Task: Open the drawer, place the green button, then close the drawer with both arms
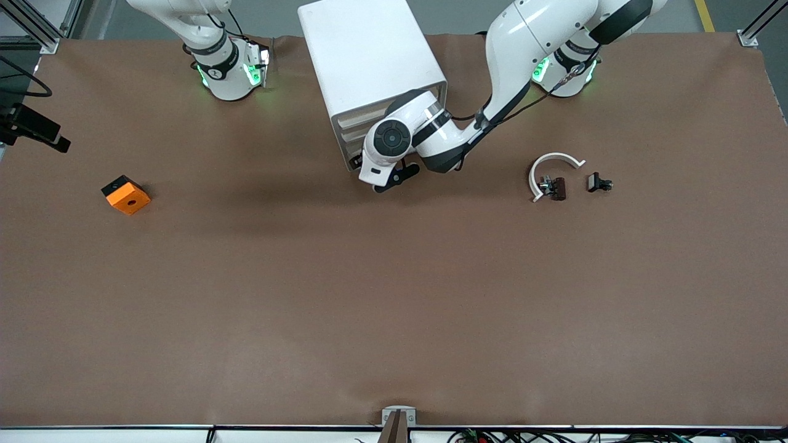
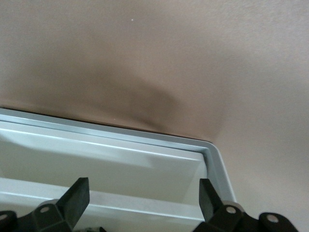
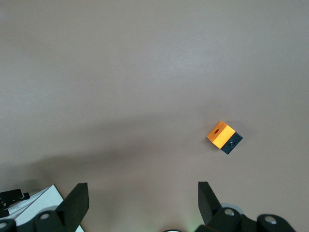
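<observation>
The white cabinet (image 1: 369, 55) stands between the two arm bases, its beige drawer fronts (image 1: 354, 134) facing the front camera. My left arm reaches down in front of them. The left gripper (image 1: 357, 163) is open at the lowest drawer. In the left wrist view its fingers (image 2: 77, 195) stand apart over the drawer fronts with their grey rim (image 2: 120, 166), and nothing is between them. The right gripper (image 3: 143, 191) hangs open and empty high over the table. It is at the left edge of the front view. I cannot pick out the button.
An orange cube with a hole (image 1: 126, 194) (image 3: 221, 135) lies toward the right arm's end. A white curved piece (image 1: 551, 169) and small dark parts (image 1: 557, 187) (image 1: 598, 183) lie toward the left arm's end. The black right gripper (image 1: 37, 129) juts in at the table's edge.
</observation>
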